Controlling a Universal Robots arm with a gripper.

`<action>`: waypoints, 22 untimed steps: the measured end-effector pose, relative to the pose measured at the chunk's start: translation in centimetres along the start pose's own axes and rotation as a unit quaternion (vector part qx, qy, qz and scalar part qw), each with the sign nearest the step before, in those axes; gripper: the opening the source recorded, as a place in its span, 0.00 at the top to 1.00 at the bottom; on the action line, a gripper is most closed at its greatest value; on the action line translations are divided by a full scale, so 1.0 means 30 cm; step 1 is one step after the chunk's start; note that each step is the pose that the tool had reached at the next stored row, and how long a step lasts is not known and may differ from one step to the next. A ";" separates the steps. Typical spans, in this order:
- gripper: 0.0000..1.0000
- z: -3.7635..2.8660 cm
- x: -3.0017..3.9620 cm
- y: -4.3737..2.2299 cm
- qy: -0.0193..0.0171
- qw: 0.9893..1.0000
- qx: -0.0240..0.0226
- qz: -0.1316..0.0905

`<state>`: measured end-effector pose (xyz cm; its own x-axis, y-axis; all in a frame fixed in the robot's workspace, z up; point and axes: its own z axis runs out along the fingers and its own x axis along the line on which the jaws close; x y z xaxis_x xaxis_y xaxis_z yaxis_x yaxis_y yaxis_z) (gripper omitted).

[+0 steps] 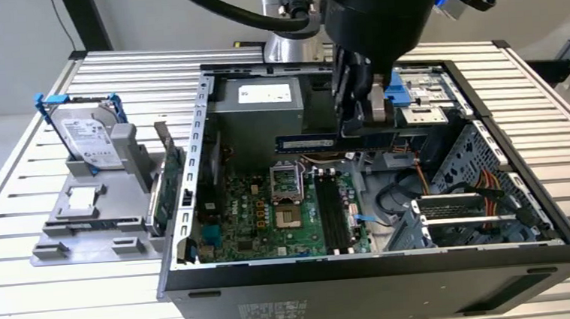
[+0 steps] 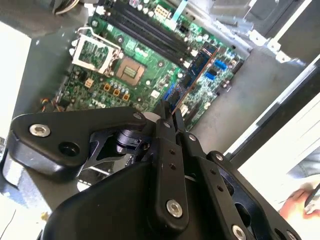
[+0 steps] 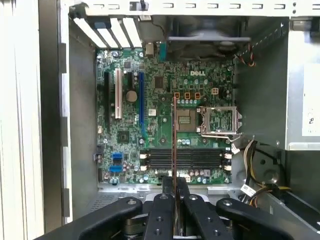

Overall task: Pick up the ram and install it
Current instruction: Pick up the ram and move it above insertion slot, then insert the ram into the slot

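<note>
While aloft — ram (image 1: 306,143) in hand (image 1: 351,131)

Open computer case (image 1: 373,272) on slatted table (image 1: 108,72); hard drive (image 1: 93,139) upright beside it.

We see a ribbed matt metal desk (image 1: 64,299), bare sheet-metal case (image 1: 201,135), matt black end effector (image 1: 355,128) and smooth circuit-board ram (image 1: 309,141).
</note>
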<state>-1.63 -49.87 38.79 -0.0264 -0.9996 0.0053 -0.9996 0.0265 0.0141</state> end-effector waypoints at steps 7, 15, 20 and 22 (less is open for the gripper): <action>1.00 -0.001 -0.002 -0.075 0.000 1.000 0.000 0.000; 1.00 -0.002 -0.004 -0.150 0.000 1.000 0.000 0.001; 1.00 -0.002 -0.004 -0.159 0.000 1.000 0.000 0.001; 1.00 -0.002 -0.004 -0.160 0.000 1.000 0.000 0.001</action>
<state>3.16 -49.87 38.79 -0.0290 -0.9996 0.0056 -0.9995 0.0291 0.0146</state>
